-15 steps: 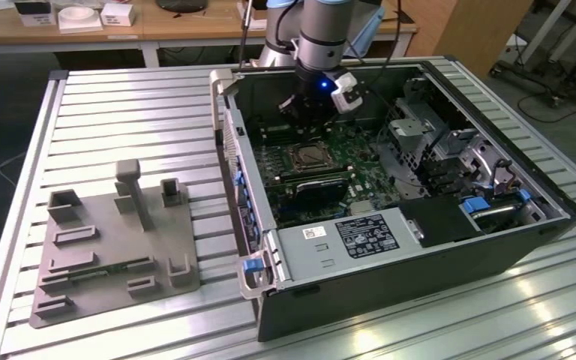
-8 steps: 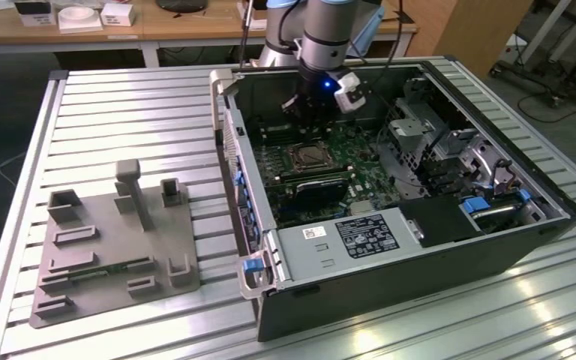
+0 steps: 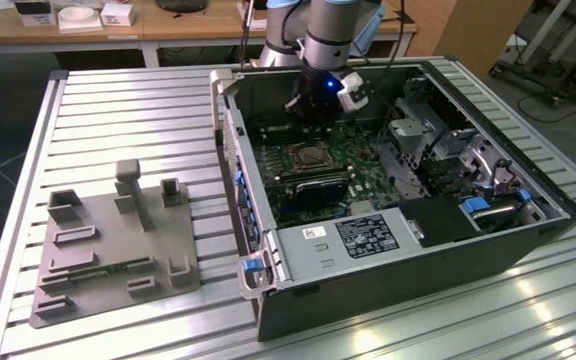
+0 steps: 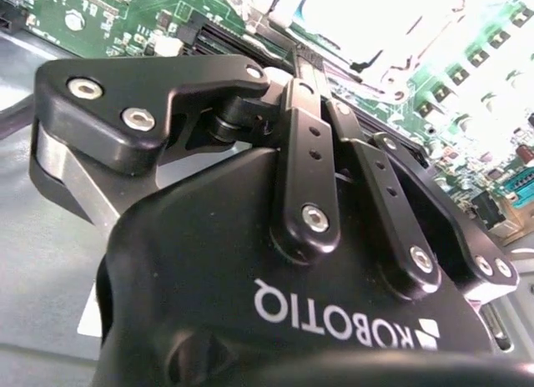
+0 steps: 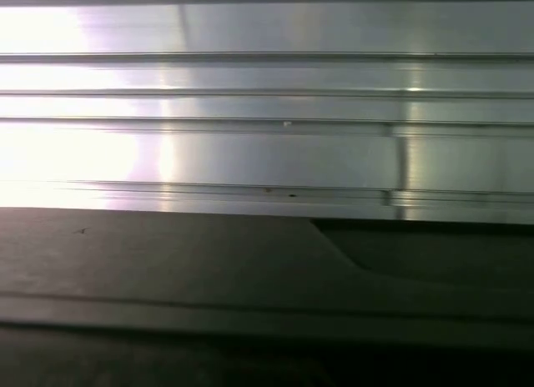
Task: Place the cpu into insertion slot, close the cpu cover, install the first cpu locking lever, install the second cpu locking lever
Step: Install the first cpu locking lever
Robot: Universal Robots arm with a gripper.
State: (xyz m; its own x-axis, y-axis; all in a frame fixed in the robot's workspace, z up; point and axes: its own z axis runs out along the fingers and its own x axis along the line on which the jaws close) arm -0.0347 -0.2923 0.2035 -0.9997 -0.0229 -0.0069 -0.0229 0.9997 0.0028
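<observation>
**Over the open case**

Upper middle of the exterior view, the gripper (image 3: pixel 313 120) hangs inside the case (image 3: pixel 488 255), above the slot (image 3: pixel 311 157). Its fingers (image 4: pixel 307 149) look clenched together, with nothing between them. Slot sits mid-frame on the board (image 3: pixel 363 154).

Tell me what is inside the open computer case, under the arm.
Inside the computer case lies the green motherboard with the insertion slot near its middle. The end effector hangs above it. The board's part behind the end effector is covered.
</observation>
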